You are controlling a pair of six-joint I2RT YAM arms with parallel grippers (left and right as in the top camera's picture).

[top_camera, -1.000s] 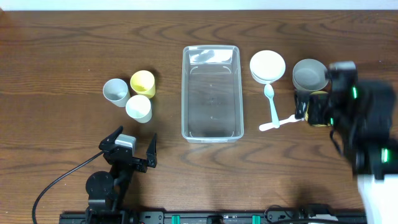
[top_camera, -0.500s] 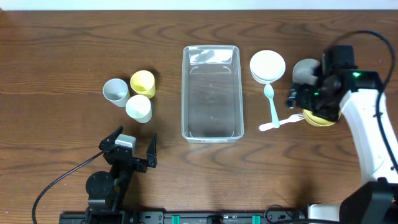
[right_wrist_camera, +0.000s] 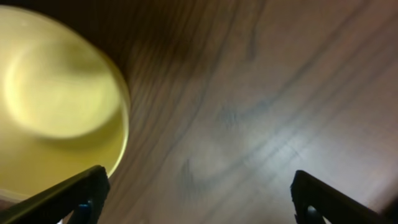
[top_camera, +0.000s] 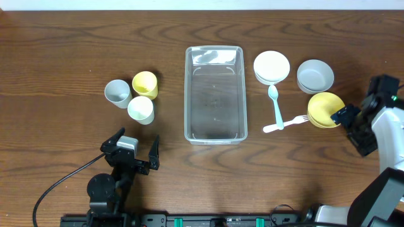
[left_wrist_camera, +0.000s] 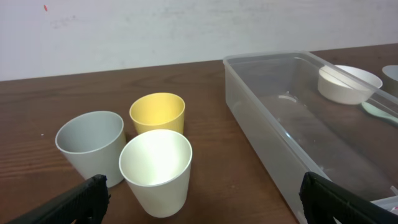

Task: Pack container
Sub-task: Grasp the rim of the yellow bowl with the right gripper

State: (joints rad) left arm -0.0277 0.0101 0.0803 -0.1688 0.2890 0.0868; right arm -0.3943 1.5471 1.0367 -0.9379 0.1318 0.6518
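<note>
The clear container (top_camera: 214, 94) lies empty mid-table. Right of it sits the yellow bowl (top_camera: 325, 109); just right of that hovers the right gripper (right_wrist_camera: 199, 199), fingers spread wide, holding nothing. I judge it should straddle the bowl's rim squarely before closing. The left gripper (left_wrist_camera: 205, 205), near-left, also gapes empty. No writing or labels readable

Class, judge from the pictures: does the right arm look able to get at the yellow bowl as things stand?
Probably yes: the yellow bowl sits right beside the right arm's open fingers, with nothing between them.
</note>
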